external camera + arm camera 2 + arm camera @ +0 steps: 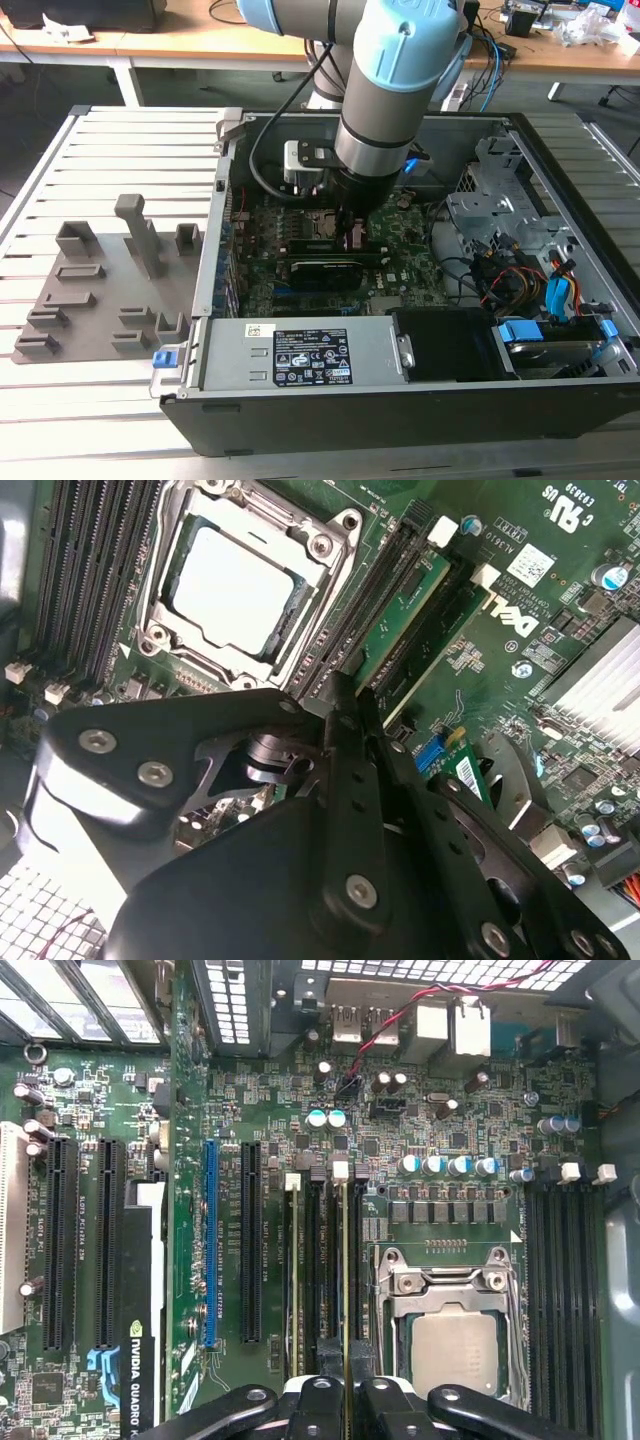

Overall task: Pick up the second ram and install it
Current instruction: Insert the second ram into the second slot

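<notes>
Second ram (346, 1260) (seemingly slotted) between pincer (346, 1392) fingertips

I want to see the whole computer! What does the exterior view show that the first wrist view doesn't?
Exterior view: the blue robot arm, grey holder blocks and power supply. First wrist view: the second ram edge-on along its slot, jaws closed on it. Both: the green motherboard and processor socket.

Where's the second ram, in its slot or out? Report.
In: the second ram stands upright along its slot, gripped by the hand. Fully seated: cannot tell.
</notes>
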Tool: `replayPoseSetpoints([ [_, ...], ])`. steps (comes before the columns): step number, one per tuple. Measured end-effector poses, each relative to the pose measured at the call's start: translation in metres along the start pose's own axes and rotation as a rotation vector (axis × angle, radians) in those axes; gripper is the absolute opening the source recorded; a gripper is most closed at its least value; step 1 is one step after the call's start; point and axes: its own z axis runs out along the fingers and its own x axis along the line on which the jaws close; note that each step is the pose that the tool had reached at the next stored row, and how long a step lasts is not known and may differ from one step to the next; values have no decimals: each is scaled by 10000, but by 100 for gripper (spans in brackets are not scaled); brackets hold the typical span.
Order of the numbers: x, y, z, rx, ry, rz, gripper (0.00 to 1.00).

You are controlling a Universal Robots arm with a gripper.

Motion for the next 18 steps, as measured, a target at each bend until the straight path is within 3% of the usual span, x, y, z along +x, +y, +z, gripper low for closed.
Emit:
replayPoseSetpoints([
  [5, 3, -2, 25, -2, -1, -12, 15],
  [6, -2, 1, -13, -4, 3, -11, 21],
  [7, -7, 3, -50, -1, -1, -11, 21],
  [10, -72, 20, -292, -1, 38, -9, 21],
  [14, -166, 35, -517, -2, 118, -5, 11],
  [16, -179, 41, -592, -1, 122, -3, 11],
  [18, -180, 42, -602, 1, 117, -4, 11],
])
